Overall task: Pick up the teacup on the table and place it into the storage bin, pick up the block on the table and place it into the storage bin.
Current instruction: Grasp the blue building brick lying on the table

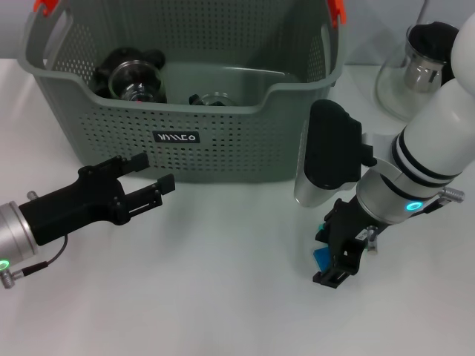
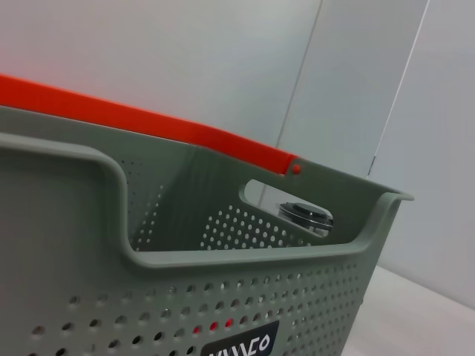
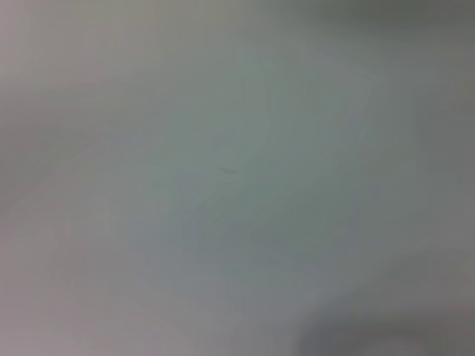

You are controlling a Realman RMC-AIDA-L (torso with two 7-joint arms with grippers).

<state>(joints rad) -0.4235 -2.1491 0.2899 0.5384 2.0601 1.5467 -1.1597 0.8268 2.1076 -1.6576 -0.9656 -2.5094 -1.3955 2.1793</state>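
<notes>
Tabletop (image 1: 223, 297) is plain white; left gripper (image 1: 152, 172) hangs spread beside the storage bin (image 1: 245, 148); right gripper (image 1: 338, 261) clenches a half-hidden blue block (image 1: 321, 256)

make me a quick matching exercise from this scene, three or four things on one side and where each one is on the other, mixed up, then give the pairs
Things:
1. left hand
2. right hand
3. storage bin
4. glass pot

Places:
A. far right of the table, behind the right arm
B. low over the table, with a blue block between its fingers
C. open, in front of the bin's labelled wall
D. back centre of the table, glassware inside

Pairs: 1-C, 2-B, 3-D, 4-A
</notes>
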